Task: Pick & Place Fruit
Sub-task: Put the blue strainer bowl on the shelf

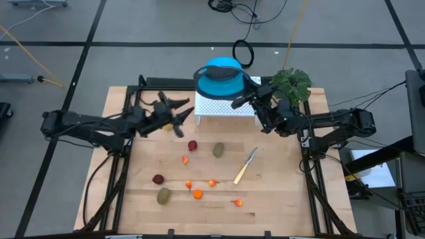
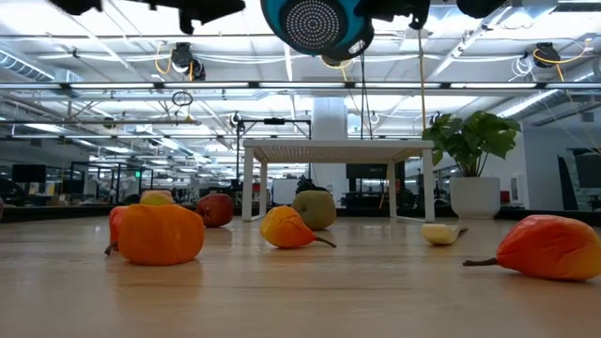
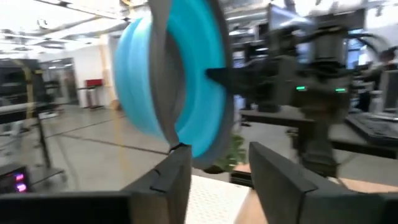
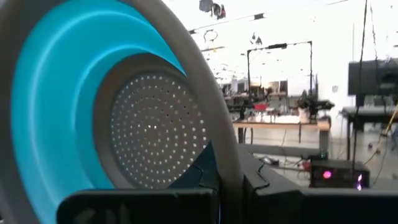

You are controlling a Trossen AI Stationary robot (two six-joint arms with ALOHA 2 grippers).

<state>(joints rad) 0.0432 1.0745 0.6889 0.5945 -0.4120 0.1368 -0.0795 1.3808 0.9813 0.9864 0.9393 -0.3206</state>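
Ten-odd small fruit [image 1: 192, 145] look light, roll-prone; pinch mid-body. Right tool [image 1: 239, 101] pinches the blue colander [image 1: 219, 78] rim; left tool [image 1: 180, 109] spread, empty.

- The colander [image 1: 220, 78] is held above the small perforated stand [image 1: 226, 105].
- The plant [image 1: 291, 84] stands right of the stand.
- The knife [image 1: 245, 165] and the scattered fruit [image 1: 192, 145] lie on the table [image 1: 279, 199] before the stand.
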